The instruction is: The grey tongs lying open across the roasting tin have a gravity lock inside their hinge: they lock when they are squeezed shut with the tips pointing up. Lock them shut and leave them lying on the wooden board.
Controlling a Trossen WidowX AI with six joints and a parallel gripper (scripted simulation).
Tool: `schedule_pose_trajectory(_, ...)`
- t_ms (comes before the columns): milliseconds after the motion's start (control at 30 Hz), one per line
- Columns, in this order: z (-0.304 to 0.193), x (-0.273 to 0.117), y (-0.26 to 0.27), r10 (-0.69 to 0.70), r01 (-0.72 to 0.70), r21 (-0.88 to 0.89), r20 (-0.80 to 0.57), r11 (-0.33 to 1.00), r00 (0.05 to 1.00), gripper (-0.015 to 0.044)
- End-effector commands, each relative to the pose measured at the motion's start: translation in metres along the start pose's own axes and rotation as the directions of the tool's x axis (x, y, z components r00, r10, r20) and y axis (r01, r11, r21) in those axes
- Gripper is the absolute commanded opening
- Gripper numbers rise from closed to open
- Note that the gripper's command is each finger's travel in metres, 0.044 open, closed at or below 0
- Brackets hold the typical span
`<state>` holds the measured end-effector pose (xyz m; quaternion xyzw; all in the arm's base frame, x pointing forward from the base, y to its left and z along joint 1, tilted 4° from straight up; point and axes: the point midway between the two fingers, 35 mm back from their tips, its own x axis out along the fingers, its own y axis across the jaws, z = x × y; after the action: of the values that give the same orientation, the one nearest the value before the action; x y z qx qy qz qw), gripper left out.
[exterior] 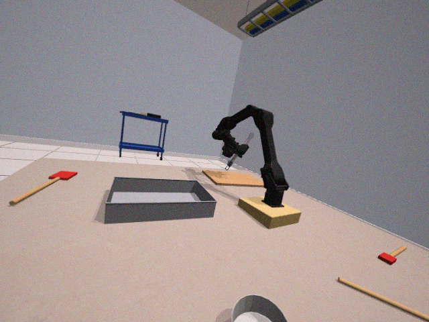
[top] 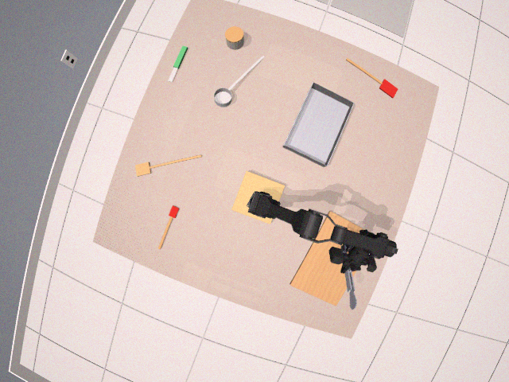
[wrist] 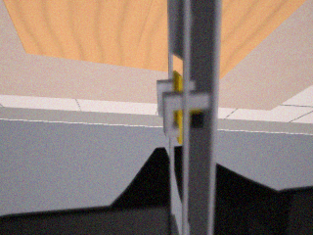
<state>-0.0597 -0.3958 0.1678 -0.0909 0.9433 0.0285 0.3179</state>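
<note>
The grey tongs (top: 352, 299) (exterior: 249, 139) (wrist: 201, 44) are held in the air above the wooden board (top: 316, 271) (exterior: 232, 178) (wrist: 88, 29). They are tilted steeply, with the broad tips up and the wire loop at the hinge end low. My gripper (top: 349, 267) (exterior: 239, 151) (wrist: 168, 157) is shut on the tongs around their middle. Their two arms lie close together in the wrist view, with small grey brackets and a yellow piece between the black fingers and the board's edge. Whether the lock inside the hinge is engaged cannot be seen.
The roasting tin (top: 320, 127) (exterior: 159, 212) stands empty on the table. The arm's yellow base block (top: 242, 197) (exterior: 283, 221) is beside it. A red-headed spatula (top: 388, 88) (exterior: 63, 175) lies beyond the tin. A saucepan (top: 223, 97) and a wooden spatula (top: 142, 169) lie farther off.
</note>
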Motion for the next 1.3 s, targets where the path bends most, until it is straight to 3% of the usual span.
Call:
schedule_pose_trajectory(0,-0.003,-0.011,0.000,-0.037,0.042,0.029,-0.146,0.999,0.989,-0.0150)
schedule_pose_trajectory(200,-0.003,-0.025,0.001,-0.081,0.099,0.048,-0.294,0.994,0.952,-0.0150)
schedule_pose_trajectory(1267,-0.003,-0.025,0.001,-0.081,0.099,0.048,-0.294,0.994,0.952,-0.0150)
